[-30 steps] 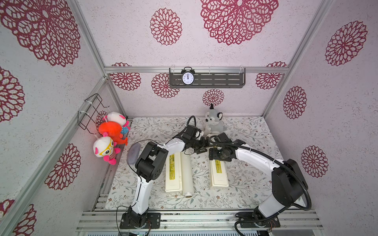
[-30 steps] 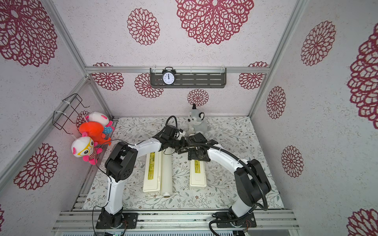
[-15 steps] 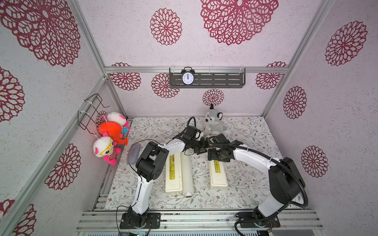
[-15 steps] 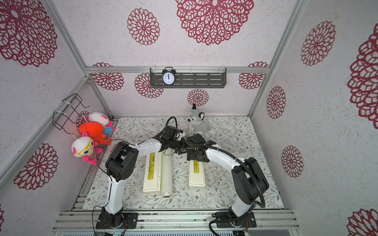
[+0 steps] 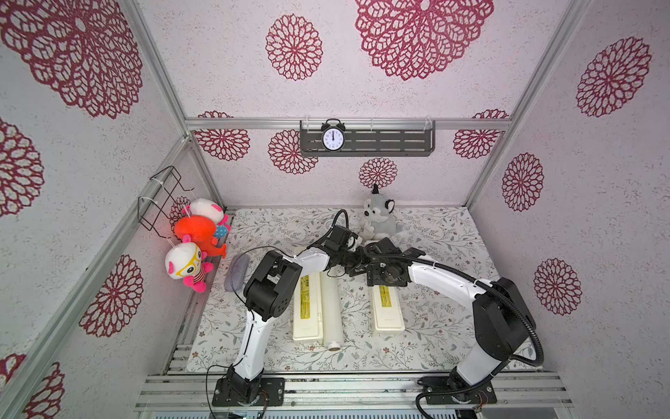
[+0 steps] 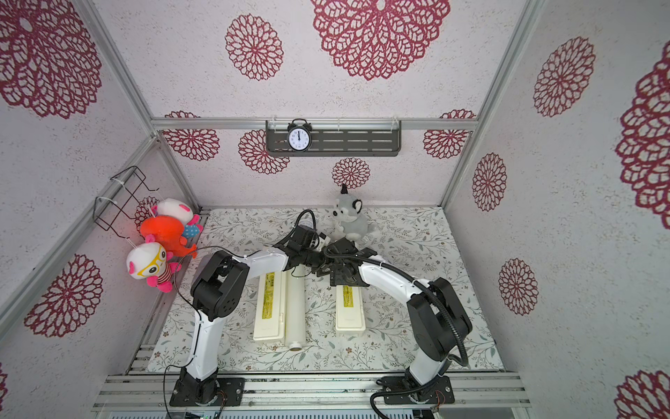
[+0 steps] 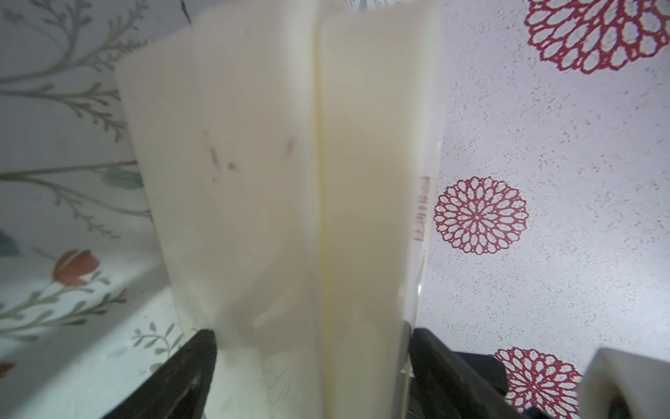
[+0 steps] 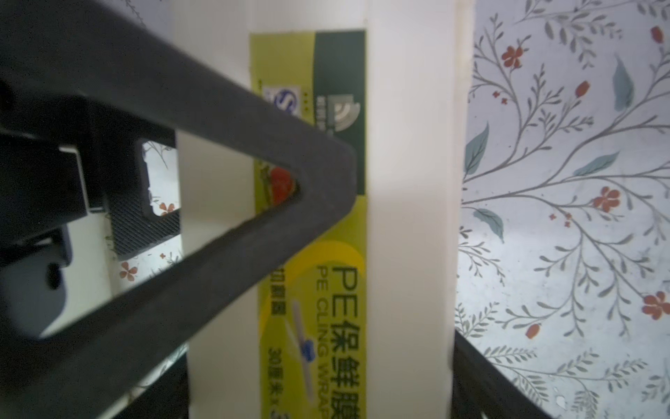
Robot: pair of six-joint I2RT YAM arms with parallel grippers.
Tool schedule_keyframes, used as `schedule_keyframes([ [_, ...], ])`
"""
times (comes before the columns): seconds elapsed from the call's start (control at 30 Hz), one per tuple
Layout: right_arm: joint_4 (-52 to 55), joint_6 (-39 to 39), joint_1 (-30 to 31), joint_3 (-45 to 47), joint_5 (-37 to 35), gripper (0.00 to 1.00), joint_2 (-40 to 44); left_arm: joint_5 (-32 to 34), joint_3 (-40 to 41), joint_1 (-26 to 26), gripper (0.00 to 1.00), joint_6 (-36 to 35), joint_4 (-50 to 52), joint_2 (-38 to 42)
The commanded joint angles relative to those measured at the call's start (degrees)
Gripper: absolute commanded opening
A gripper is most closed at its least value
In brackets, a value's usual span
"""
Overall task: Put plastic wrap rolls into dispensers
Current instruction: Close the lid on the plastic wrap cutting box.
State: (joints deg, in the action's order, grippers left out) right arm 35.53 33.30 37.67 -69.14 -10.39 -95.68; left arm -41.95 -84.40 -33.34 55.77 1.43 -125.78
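right hand [image 5: 379, 278] is spread wide astride one end of a dispenser [image 5: 387, 312] lying on the bench [image 5: 435, 326], fingers [image 8: 478, 399] close by both its sides. left hand [image 5: 357, 260], just beside it, brackets the same end, one finger [image 8: 253, 123] over its top. grip or not cannot be told. behind the left hand's wrist lie a roll [image 5: 331, 312] and the other dispenser [image 5: 307, 315], touching.

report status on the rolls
Left hand astride far end of right dispenser, right hand wide astride right dispenser; grips unclear. Roll not loaded. Hands crowding.
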Motion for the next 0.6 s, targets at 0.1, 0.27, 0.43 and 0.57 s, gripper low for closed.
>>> schedule_keyframes([
  [0.1,0.6,-1.5,0.4,-1.6,-4.9,0.81,1.3,-0.5,1.5,-0.4,0.89,0.5,-1.7,0.7],
  [0.27,-1.6,-0.5,0.3,-0.3,-3.7,0.81,0.6,-1.1,1.7,-0.6,0.90,0.8,-2.4,0.5],
  [0.43,-4.3,0.4,-0.7,1.3,-3.3,0.81,1.4,-1.4,1.5,-0.8,0.91,0.5,-2.2,0.0],
  [0.57,-7.5,0.4,-1.1,2.8,-2.7,0.80,3.9,-1.8,1.8,-1.3,0.91,0.0,-3.2,0.8],
])
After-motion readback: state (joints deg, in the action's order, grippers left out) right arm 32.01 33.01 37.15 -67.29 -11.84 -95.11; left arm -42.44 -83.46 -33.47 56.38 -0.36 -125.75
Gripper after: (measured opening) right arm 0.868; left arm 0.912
